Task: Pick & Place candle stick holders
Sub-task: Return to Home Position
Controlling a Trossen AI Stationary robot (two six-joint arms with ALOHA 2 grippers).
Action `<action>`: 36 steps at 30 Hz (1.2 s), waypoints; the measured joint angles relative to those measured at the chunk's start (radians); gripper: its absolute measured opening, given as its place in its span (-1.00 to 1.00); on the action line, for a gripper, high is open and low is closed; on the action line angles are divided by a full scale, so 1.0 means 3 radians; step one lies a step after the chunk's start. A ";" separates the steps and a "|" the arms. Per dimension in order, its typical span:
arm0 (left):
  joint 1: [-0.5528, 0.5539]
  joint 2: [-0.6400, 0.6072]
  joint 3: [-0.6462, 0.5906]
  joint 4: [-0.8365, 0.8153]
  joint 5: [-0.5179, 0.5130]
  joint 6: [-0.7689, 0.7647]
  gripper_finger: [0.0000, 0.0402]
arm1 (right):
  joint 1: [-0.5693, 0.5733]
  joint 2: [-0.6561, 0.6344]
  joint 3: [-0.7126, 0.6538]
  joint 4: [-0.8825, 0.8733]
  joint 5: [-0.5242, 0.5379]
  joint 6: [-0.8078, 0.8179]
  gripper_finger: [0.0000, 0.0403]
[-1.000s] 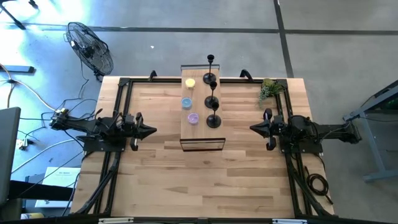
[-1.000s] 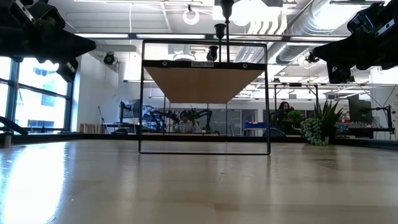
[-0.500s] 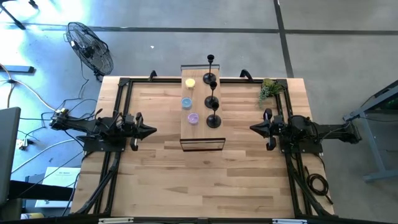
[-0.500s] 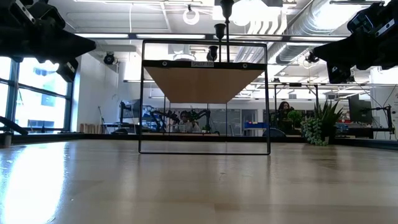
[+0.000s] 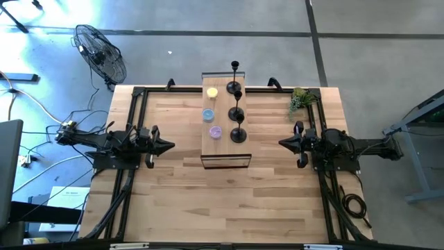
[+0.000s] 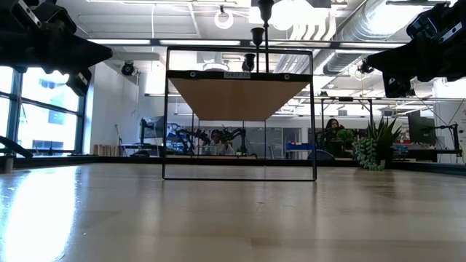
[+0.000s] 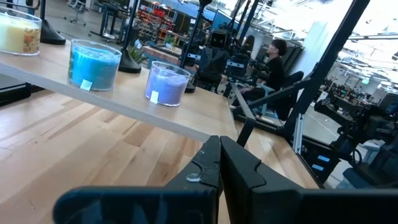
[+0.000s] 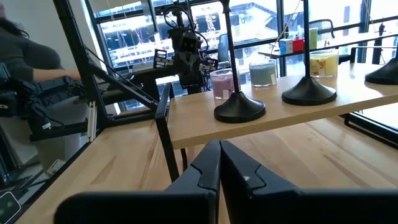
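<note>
Three matte-black candle stick holders stand in a row on their disc bases along the right side of a raised wooden shelf (image 5: pixel 223 139): the near one (image 5: pixel 238 134), the middle one (image 5: pixel 236 111) and the far one (image 5: pixel 235 87). The near one's base also shows in the right wrist view (image 8: pixel 239 112), the middle one's beside it (image 8: pixel 309 94). My left gripper (image 5: pixel 168 146) is shut and empty left of the shelf. My right gripper (image 5: pixel 283 143) is shut and empty right of it. Both hover above the table.
Three candle jars stand on the shelf's left side: yellow (image 5: pixel 211 92), blue (image 5: pixel 207 114), purple (image 5: pixel 215 131). The shelf rests on a thin black frame (image 6: pixel 240 113). A green plant sprig (image 5: pixel 300 99) sits at the far right corner. A person (image 7: pixel 277 59) sits beyond the table.
</note>
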 joint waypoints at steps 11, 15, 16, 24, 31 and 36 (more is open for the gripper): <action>0.0000 0.0001 0.0000 0.0000 0.0000 0.0000 -0.99 | 0.0000 0.0000 0.0000 0.0000 0.0000 -0.0002 -0.98; 0.0000 0.0000 0.0000 0.0000 0.0000 0.0000 -0.99 | 0.0000 0.0000 0.0000 0.0001 0.0000 -0.0003 -0.99; 0.0000 0.0001 0.0000 0.0000 0.0000 0.0000 -0.99 | 0.0000 0.0000 0.0000 0.0000 0.0000 -0.0003 -0.99; 0.0000 0.0001 0.0000 0.0000 0.0000 0.0000 -0.99 | 0.0001 0.0000 0.0000 0.0001 0.0000 -0.0003 -0.97; 0.0000 0.0001 0.0000 0.0000 0.0000 0.0000 -0.99 | 0.0000 0.0000 0.0000 0.0000 0.0000 -0.0003 -0.96; 0.0000 0.0001 0.0000 0.0000 0.0000 0.0000 -0.99 | 0.0000 0.0000 0.0000 0.0001 0.0000 -0.0004 -0.96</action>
